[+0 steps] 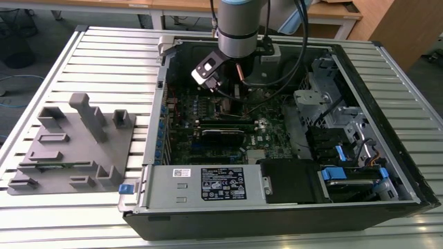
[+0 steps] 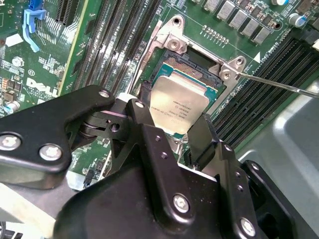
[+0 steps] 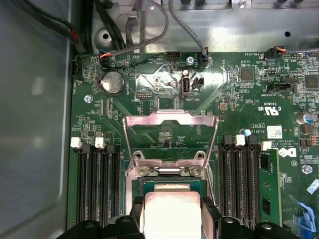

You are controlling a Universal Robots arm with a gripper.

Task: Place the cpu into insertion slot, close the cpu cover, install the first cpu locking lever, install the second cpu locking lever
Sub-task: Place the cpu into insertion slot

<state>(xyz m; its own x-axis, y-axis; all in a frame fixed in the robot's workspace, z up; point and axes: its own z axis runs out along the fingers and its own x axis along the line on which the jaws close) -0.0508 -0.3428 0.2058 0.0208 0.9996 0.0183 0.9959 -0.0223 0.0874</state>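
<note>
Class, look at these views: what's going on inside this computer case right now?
The robot's hand grips the cpu by two opposite edges, right at the insertion slot on the green board. Whether the chip is fully seated cannot be told. The cpu cover stands open, hinged back from the slot.
</note>
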